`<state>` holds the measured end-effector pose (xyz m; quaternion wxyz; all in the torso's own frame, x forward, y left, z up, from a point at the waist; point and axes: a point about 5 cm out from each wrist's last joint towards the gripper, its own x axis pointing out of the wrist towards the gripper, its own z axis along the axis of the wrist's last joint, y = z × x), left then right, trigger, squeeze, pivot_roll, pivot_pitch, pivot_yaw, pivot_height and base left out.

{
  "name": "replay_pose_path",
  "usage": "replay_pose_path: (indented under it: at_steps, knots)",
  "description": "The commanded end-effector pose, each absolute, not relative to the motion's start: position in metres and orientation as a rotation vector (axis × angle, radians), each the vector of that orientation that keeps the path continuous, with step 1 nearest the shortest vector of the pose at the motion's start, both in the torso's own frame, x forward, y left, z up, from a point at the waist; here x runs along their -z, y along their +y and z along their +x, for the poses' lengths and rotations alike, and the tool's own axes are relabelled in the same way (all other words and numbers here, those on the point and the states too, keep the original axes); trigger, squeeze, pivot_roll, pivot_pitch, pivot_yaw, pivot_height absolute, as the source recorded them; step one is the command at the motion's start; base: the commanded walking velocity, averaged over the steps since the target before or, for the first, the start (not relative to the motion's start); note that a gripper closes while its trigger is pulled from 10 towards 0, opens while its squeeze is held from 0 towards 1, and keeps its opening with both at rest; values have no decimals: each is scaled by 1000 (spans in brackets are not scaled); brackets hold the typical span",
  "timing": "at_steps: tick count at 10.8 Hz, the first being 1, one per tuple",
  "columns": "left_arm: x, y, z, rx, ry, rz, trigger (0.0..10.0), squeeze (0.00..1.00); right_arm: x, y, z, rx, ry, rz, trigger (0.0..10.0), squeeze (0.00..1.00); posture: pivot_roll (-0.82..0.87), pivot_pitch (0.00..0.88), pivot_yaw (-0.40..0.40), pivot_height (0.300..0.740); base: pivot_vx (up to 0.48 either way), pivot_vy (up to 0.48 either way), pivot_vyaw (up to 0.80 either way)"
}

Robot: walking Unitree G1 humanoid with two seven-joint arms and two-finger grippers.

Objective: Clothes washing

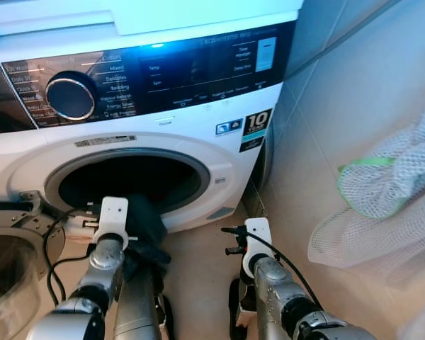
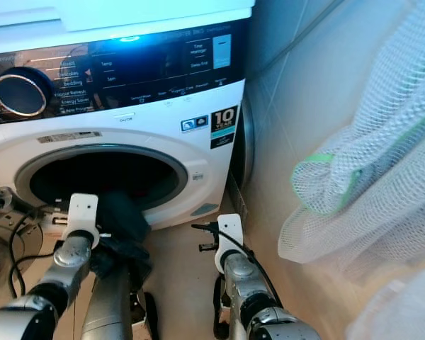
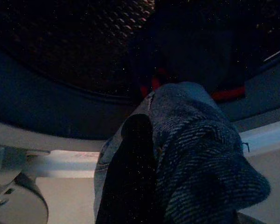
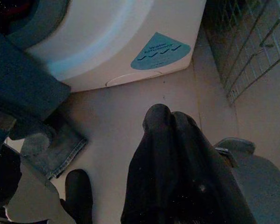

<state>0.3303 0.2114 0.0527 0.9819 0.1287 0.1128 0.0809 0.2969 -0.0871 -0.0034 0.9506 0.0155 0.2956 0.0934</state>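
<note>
Dark blue denim — a pair of jeans (image 1: 143, 230) — hangs bunched from your left hand (image 3: 186, 154), whose fingers are clamped on the cloth right at the lower lip of the white front-loading washing machine (image 1: 219, 152). The round drum opening (image 1: 127, 180) lies straight ahead of that hand and slightly above it, so the coming move is likely a push forward and up over the grey door seal. The garment's long axis runs downward, its legs trailing to the tiled floor (image 4: 126, 116), so much of it is yet to go in. Your right hand (image 4: 177, 154) sits low beside the machine's front corner, fingers together and empty — farther from the opening.
</note>
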Motion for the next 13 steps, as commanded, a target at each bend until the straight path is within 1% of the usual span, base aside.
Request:
replay_pose_path:
  at_steps: [1,2,3,4,6,7,8,9,10,11,12,13]
  knots:
    - [-46,220,328,-141,323,287,10000,0,12,-87,288,-185,639,39,10000,0,42,320,-8,568,0,0,0]
    - [-47,227,329,-141,364,297,10000,0,13,-87,287,-185,641,40,10000,0,35,323,-8,568,0,0,0]
    - [-58,244,335,-169,391,272,10000,0,15,-90,285,-182,642,41,10000,0,20,331,-8,568,0,0,0]
    - [-73,257,344,-148,441,294,10000,0,23,-97,276,-177,648,42,10000,0,5,348,-9,568,0,0,0]
    - [-92,272,352,-134,484,310,10000,0,29,-99,268,-176,647,43,10000,0,-25,375,-4,568,0,0,0]
    - [-103,277,356,-127,496,360,10000,0,30,-97,265,-175,649,46,10000,0,-39,390,-7,568,0,0,0]
    - [-106,275,359,-47,542,419,10000,0,33,-96,260,-177,655,46,10000,0,-46,405,-9,568,0,0,0]
    - [-111,270,363,-37,503,426,10000,0,34,-96,258,-181,653,46,10000,0,-53,417,-13,568,0,0,0]
    - [-103,260,362,-29,468,444,10000,0,34,-97,257,-180,645,48,10000,0,-58,427,-22,568,0,0,0]
    - [-92,252,358,0,471,468,10000,0,33,-96,257,-176,637,50,10000,0,-66,432,-26,568,0,0,0]
    - [-76,244,350,11,467,489,10000,0,25,-97,263,-147,566,79,10000,0,-67,434,-29,568,0,0,0]
    - [-67,242,344,-36,458,454,10000,0,16,-97,270,-127,490,89,10000,0,-61,444,-31,568,0,0,0]
